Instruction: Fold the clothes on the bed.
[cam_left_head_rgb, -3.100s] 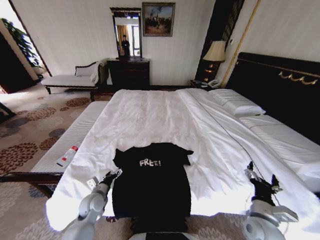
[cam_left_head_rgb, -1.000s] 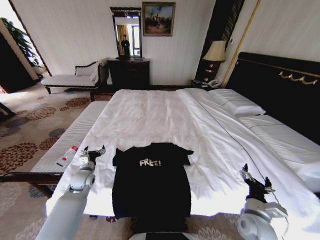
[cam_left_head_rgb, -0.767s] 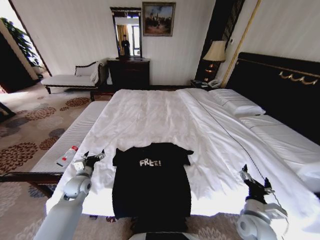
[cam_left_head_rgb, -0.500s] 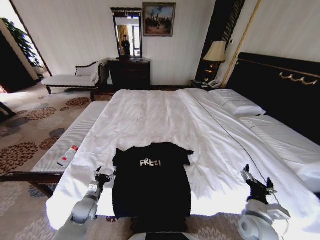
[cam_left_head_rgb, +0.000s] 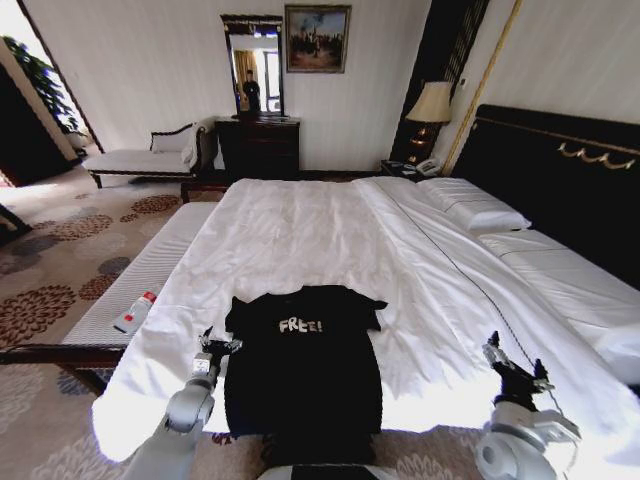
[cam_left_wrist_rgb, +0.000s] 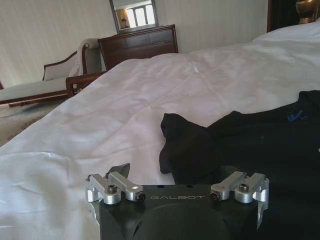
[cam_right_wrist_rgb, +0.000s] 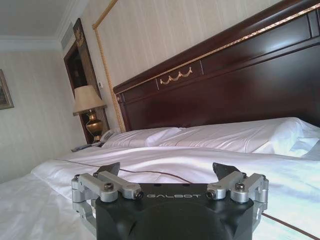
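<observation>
Bed (cam_left_head_rgb: 330, 230): very large, white sheets drawn fairly smooth with soft wrinkles, white pillows (cam_left_head_rgb: 470, 205) stacked against the tall dark headboard (cam_left_head_rgb: 560, 180) on the robot's right; in the right wrist view the headboard (cam_right_wrist_rgb: 235, 85) shows a gilt ornament and trim.
Room behind: a dark dresser (cam_left_head_rgb: 258, 145) with a mirror and a framed painting above it, a white-cushioned chaise (cam_left_head_rgb: 140, 158) to its left, an unlit table lamp (cam_left_head_rgb: 432, 105) by the headboard, floral carpet on the floor.
Bench: a pale upholstered bench (cam_left_head_rgb: 135, 280) runs along the bed's left side, with a small red-and-white bottle (cam_left_head_rgb: 135, 312) lying on it.
T-shirt (cam_left_head_rgb: 305, 355): black, short-sleeved, spread flat and face up on the near edge of the bed, white "FREE!" lettering on the chest, collar pointing away from the robot, hem hanging toward the near edge; in the left wrist view its near sleeve (cam_left_wrist_rgb: 182, 142) lies slightly rumpled on the sheet.
Left claw (cam_left_head_rgb: 215, 343): just beside the T-shirt's left edge, below the sleeve, low over the sheet, jaws spread wide with nothing between them; the left wrist view shows the left claw (cam_left_wrist_rgb: 177, 172) aimed at the sleeve.
Right claw (cam_left_head_rgb: 515, 368): well apart from the T-shirt, over the bare sheet at the bed's near right, jaws spread wide and empty.
</observation>
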